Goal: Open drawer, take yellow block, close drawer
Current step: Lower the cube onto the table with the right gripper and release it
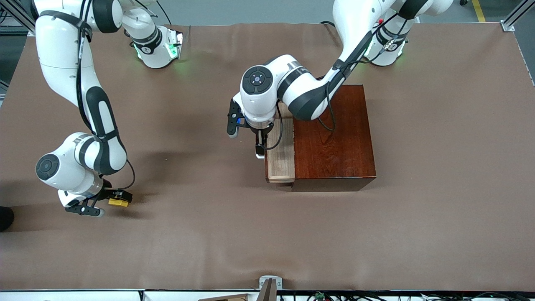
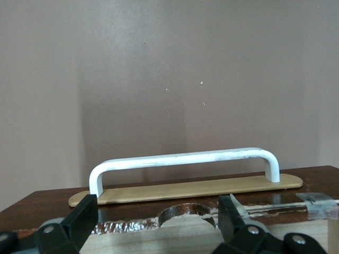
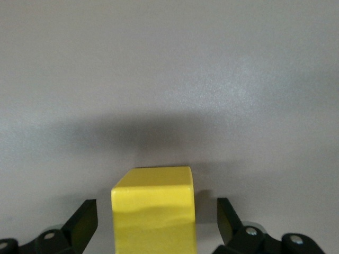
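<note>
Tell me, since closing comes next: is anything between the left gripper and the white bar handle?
Nothing visible. The left gripper, open, hangs over the light tan wooden drawer, facing its white U-shaped handle.

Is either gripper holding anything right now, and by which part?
Nothing held. Right gripper is open around the yellow block; left gripper is open at the drawer handle.

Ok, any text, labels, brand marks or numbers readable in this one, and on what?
None can be read.
Right arm's base: a small dark mark, too small to read.
Wooden box, drawer, handle, yellow block: no text or labels.
</note>
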You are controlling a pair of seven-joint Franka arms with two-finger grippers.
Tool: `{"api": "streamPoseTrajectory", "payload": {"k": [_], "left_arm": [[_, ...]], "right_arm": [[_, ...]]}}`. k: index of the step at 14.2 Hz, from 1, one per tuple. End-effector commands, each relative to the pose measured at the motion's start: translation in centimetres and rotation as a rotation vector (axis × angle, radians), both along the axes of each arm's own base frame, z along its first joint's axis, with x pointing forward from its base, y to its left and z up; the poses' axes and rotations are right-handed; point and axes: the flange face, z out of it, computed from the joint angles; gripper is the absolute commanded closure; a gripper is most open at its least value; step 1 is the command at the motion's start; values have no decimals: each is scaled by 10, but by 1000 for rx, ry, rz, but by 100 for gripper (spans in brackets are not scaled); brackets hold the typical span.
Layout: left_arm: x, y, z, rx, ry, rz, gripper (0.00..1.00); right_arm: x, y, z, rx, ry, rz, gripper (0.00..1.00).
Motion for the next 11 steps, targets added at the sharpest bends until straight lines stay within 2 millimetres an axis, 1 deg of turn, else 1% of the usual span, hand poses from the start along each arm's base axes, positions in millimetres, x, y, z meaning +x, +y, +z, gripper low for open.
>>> {"api": "streamPoseTrajectory", "payload": {"k": [1,3,4,5,7,8,9,10,11], "left_arm": [[6,12,2,38,-3,98,0],[8,9,4,12,-18,197,0],[9,7,0,-1,-23,215,0],[8,6,-5,1,-21,222,0],[8,6,-15,15,-19,192,0],[8,7,-17,20,-21,163,0],[8,6,-18,23,-23,112,0],[7,5,-18,24,-25,73,0],[7,6,-17,28,-25,48,0]], "right_arm": [[4,-1,17,26,-7,8,0],[1,-1,27,45,28,12,0],[0,-7,39,44,42,12,0],[-2,-8,48,45,63,17,0],[-1,-4,76,64,100,43,0],[0,-6,87,52,125,59,0],[2,-8,107,46,137,73,0],[2,-5,127,53,156,88,0],[-2,-4,145,59,191,101,0]]}}
